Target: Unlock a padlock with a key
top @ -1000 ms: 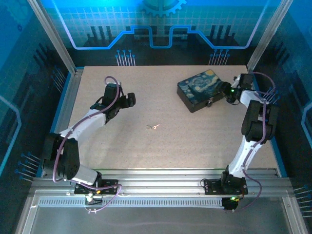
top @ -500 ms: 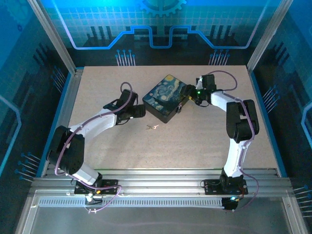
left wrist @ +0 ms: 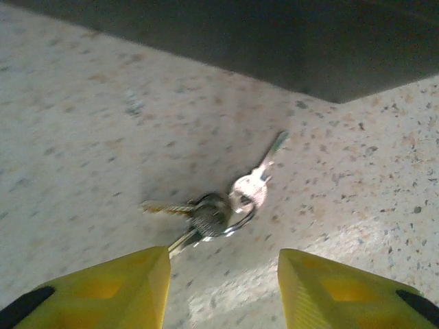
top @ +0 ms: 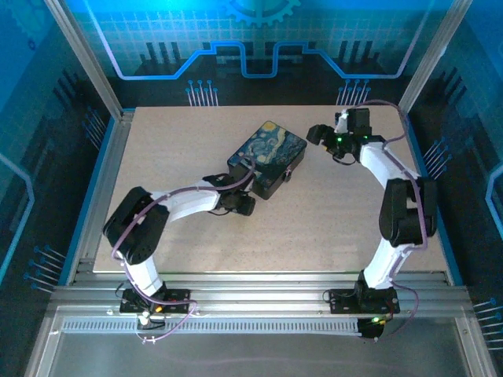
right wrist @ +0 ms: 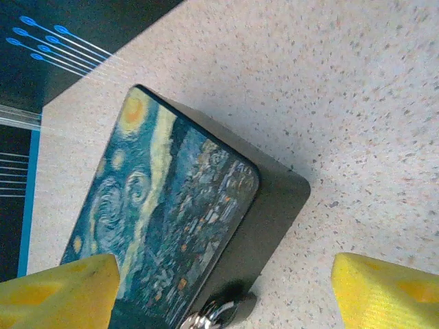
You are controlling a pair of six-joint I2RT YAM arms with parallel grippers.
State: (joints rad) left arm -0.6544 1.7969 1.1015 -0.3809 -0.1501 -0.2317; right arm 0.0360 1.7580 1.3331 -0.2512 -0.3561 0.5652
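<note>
A small bunch of keys on a ring (left wrist: 218, 211) lies on the speckled table, its pale silvery key (left wrist: 255, 184) pointing up and to the right. My left gripper (left wrist: 223, 288) is open just short of the bunch, one yellow fingertip (left wrist: 110, 288) on each side of the gap. From above, the left gripper (top: 242, 203) covers the keys, beside the dark box with the swirly blue-and-yellow lid (top: 267, 155). A shiny metal lock piece (right wrist: 214, 315) hangs at the box's front side (top: 289, 177). My right gripper (top: 318, 134) is open and apart from the box (right wrist: 171, 226).
The box's dark wall (left wrist: 288, 48) rises close behind the keys. Aluminium rails frame the table (top: 330, 228) on the left (top: 110, 173) and along the near edge. Bare tabletop lies in front of both arms.
The right gripper pushed the box left toward the middle, then drew back from it. The left gripper swung right and down over the keys.
</note>
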